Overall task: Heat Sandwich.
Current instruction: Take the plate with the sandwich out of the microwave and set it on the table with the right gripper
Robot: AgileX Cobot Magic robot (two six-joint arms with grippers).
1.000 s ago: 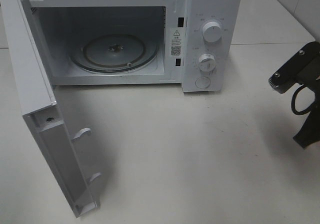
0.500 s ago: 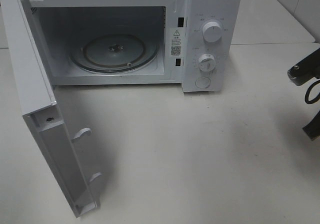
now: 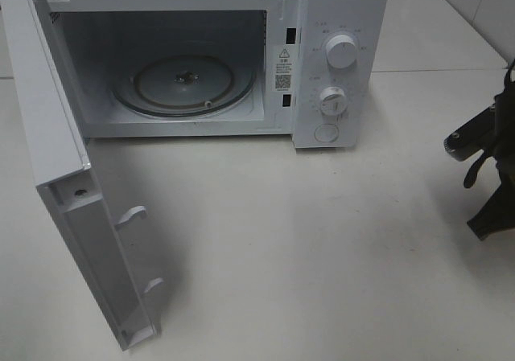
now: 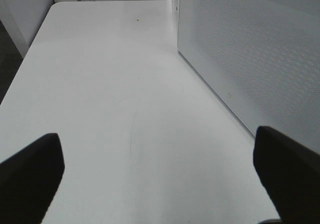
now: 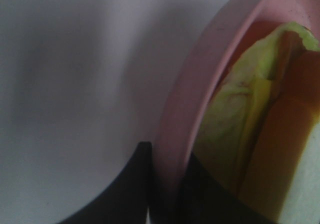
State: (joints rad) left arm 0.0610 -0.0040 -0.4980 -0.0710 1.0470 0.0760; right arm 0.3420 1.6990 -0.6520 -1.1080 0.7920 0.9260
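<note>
Sandwich (image 5: pixel 260 129) sits on a pink plate (image 5: pixel 182 114), seen only from the right wrist camera, very close and blurred: pale green lettuce, an orange-brown layer and a strip of white bread at the edge. Right gripper (image 5: pixel 167 184) has its two dark fingers pinched together on the plate's rim, one finger (image 5: pixel 125 184) outside the rim and the other inside, next to the lettuce. From the high camera only part of the right arm (image 3: pixel 491 160) shows at the far right edge of the table (image 3: pixel 322 256), well apart from the microwave (image 3: pixel 241 55); the plate itself is out of that view. The microwave's door (image 3: pixel 72 200) hangs wide open toward the left, and its glass turntable (image 3: pixel 183 84) lies bare inside. Left gripper (image 4: pixel 160 174) hovers over the white tabletop with its dark fingertips (image 4: pixel 30 174) spread wide apart and nothing between them, the door's dotted outer face just beside it.
</note>
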